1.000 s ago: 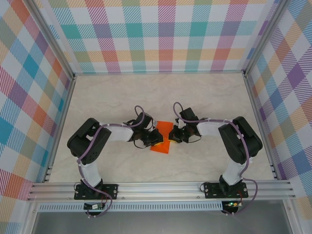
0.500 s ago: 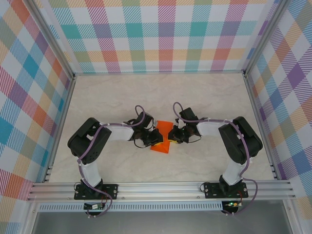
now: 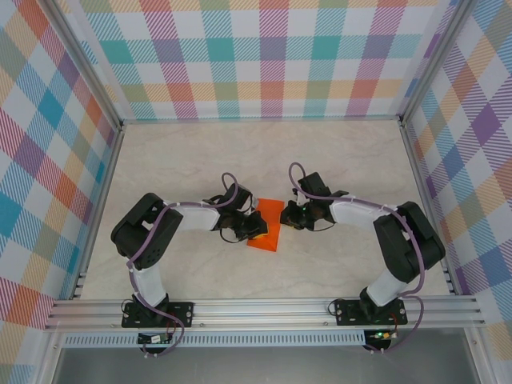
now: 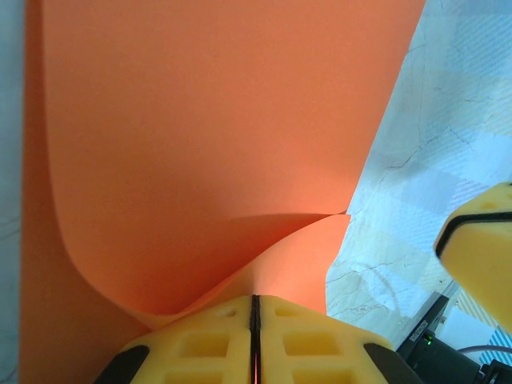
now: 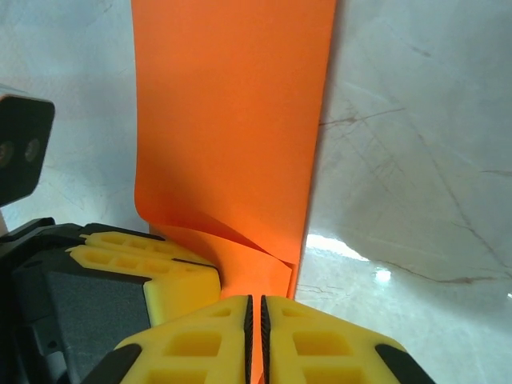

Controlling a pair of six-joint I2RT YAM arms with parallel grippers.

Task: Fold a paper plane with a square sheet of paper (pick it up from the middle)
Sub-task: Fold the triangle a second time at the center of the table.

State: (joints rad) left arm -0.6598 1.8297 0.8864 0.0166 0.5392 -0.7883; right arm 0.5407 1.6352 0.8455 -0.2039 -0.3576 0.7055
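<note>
The paper [image 3: 268, 238] lies in the middle of the counter [image 3: 336, 160]. My left end effector [image 4: 254, 320] is pinched shut on it; my right end effector is part open and lifted. I should move slowly, so the fold stays straight.

Looks like a robotics lab test cell rather than a home or shop. Marked as such by two robot arms bolted to the bench edge, left arm [image 3: 152, 232] and right arm [image 3: 404, 240], with purple cables [image 3: 226, 178] looped along them. Boxed in by an aluminium extrusion frame [image 3: 264, 308]. Walled on three sides with plaid-printed panels [image 3: 272, 56]. Floored with a marble-patterned tabletop [image 3: 264, 152]. Fitted with a small lit circuit board [image 3: 376, 334] under the front rail.
</note>
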